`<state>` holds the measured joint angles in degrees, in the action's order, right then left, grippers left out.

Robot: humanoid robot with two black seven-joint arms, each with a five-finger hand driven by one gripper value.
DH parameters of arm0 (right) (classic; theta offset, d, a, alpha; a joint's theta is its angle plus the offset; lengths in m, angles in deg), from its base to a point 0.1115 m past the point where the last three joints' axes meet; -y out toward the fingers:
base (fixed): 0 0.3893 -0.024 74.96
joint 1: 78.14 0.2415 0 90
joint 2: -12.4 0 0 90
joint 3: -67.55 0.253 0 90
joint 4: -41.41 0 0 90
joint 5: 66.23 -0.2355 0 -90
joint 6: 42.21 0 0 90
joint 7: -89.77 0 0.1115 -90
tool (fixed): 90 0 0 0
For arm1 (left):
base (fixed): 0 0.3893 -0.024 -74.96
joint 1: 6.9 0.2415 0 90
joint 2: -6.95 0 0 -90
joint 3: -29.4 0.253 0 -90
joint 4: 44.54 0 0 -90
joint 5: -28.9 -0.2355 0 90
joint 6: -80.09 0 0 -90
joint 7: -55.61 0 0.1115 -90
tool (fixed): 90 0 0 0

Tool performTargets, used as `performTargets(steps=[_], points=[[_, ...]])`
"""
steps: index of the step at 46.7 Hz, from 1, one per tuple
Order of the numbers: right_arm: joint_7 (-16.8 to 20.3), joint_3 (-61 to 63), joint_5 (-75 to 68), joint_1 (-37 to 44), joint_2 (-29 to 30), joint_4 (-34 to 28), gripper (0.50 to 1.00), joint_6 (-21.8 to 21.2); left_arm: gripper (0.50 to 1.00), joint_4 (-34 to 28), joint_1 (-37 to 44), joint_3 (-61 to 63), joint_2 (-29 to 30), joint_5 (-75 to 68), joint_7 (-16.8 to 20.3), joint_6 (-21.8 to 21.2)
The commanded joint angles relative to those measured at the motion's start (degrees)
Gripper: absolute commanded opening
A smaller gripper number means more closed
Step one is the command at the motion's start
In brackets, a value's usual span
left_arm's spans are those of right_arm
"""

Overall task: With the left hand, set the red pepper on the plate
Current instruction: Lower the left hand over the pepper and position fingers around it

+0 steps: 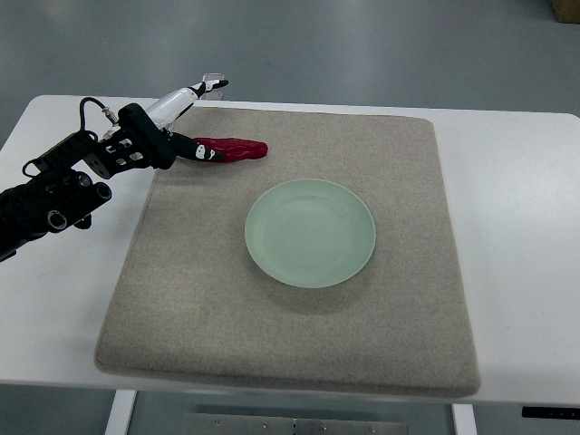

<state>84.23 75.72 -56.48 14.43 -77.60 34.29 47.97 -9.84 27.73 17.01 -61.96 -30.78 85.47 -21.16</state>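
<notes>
**Inspector A:** Where is the red pepper [230, 149]?

**Inspector B:** It lies flat on the grey mat [299, 344], near the mat's far left corner, with its long side roughly along the far edge. It is not on the plate [310, 233].

**Inspector A:** And the plate?

**Inspector B:** 1 pale green plate, near the middle of the mat, well apart from the pepper. Nothing lies in it.

**Inspector A:** State of the left hand [178, 127]?

**Inspector B:** Its arm enters from the left edge of the table [517, 227]. The hand sits over the mat's far left corner. 1 dark fingertip touches the pepper's left end; 1 white finger points away toward the far edge. Fingers spread, no grasp closed on the pepper.
</notes>
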Motion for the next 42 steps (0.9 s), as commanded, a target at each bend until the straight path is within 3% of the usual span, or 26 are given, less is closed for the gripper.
performTargets(steps=[1,23,42], points=[[0.0,0.0,0.0,0.1,0.0,0.0,0.932,0.0,0.979,-0.1,-0.6,1.2,0.5,0.0,-0.1,0.0],[0.0,0.0,0.0,0.1,0.0,0.0,0.932,0.0,0.969,-0.2,-1.5,4.7,1.9,-0.3,0.0,-0.1],[0.0,0.0,0.0,0.1,0.0,0.0,0.932,0.0,0.919,-0.9,-2.6,7.1,1.7,-0.3,0.0,-0.2]])
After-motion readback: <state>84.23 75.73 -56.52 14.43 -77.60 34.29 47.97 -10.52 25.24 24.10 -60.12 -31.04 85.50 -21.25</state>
